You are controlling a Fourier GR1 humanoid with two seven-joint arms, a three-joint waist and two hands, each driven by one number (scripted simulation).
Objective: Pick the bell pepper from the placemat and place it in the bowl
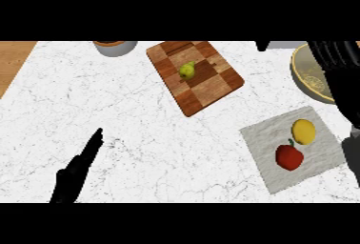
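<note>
bell pepper [289,156] lies on placemat [265,136], apart from right hand [345,86].

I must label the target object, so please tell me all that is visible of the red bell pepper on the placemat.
The bell pepper is red, rounded and smooth-looking, with a short green stem at its upper end. It looks whole. It lies on the lower part of the grey, cloth-like placemat, just below a lemon; whether the two touch cannot be told. Nothing else touches it.
</note>
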